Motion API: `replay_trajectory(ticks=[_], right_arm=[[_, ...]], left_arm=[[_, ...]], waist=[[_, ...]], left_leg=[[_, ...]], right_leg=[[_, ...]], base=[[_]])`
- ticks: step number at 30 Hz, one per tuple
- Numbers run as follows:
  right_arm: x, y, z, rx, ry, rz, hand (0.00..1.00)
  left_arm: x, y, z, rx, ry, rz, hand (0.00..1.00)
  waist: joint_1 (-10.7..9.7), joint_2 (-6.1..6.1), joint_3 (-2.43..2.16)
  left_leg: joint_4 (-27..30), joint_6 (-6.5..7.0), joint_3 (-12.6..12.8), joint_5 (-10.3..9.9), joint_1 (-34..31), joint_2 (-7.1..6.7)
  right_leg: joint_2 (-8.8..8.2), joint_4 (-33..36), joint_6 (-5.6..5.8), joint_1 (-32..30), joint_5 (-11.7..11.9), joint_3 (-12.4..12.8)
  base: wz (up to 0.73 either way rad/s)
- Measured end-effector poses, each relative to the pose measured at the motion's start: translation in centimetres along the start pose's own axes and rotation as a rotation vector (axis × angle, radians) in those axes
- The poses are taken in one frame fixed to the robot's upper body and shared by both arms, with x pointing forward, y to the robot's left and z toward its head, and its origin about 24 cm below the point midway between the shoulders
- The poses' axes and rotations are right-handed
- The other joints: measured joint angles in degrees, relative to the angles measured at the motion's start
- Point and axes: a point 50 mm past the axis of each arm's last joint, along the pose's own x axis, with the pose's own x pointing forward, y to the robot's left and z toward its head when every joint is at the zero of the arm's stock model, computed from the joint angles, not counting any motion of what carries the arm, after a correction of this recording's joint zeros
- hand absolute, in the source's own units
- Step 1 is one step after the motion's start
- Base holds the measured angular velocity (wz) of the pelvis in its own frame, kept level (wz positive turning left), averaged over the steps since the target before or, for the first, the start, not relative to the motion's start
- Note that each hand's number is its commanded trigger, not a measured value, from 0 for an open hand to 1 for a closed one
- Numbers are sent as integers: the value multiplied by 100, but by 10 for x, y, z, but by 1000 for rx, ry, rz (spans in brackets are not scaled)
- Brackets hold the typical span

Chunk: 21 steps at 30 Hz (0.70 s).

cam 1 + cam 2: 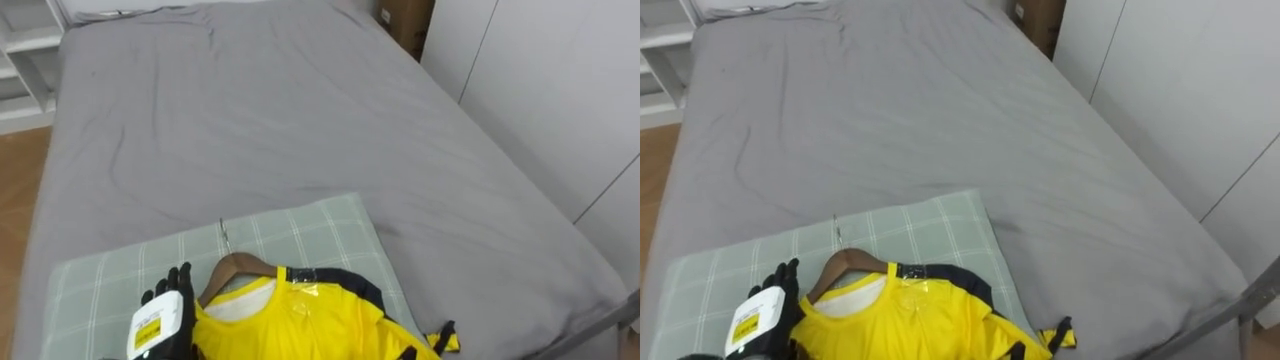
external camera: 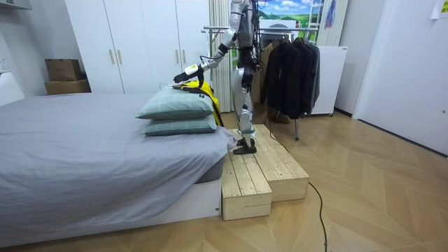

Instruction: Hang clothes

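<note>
A yellow shirt with dark trim hangs on a wooden hanger and lies on a pale green checked pillow at the near end of the bed. The hanger's metal hook points away from me. My left hand rests on the pillow just left of the hanger's shoulder, fingers straight and pointing up the bed, touching the shirt's edge. In the room view I stand on a wooden platform by the bed, left arm stretched out to the shirt on top of two stacked pillows.
The grey bed stretches ahead, with white wardrobe doors along its right side. Behind me in the room view stands a clothes rack with dark garments. Cardboard boxes sit in the far corner.
</note>
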Motion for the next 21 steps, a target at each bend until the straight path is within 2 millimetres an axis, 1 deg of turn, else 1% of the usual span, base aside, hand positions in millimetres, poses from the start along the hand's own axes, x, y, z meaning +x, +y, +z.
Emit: replay_trajectory(ticks=[2, 5, 10, 14, 21], right_arm=[[0, 1, 4, 7, -10, 4, 0], [1, 4, 10, 7, -25, 19, 0], [1, 6, 14, 17, -42, 27, 0], [1, 8, 16, 40, -53, 40, 0], [1, 9, 16, 54, -54, 44, 0]], left_arm=[[1, 1, -3, -1, 22, 2, 0], [1, 0, -6, -11, 47, -3, 0], [0, -2, -10, -31, 77, -11, 0], [0, -1, -12, -57, 98, -8, 0], [0, -2, -12, -91, 120, -7, 0]], waist=[[-6, -3, 4], [-39, -4, 8], [-37, -15, 15], [-36, -44, 32], [-37, -50, 32]], left_leg=[[0, 1, 57, 2, 19, 9], [-1, 2, 89, 2, 22, 12], [8, 2, 124, 2, 33, 12], [-70, 2, 125, 2, 50, 12], [-20, 2, 138, 4, -67, 17]], right_leg=[[5, 18, 0, -6, 0, 56], [4, 18, 0, -5, 0, 66], [-3, 13, 0, -5, 0, 67], [-2, 8, 1, -16, 0, 59], [3, 0, 0, -134, 0, 68]], base=[[-10], [-4], [0], [0], [-1]])
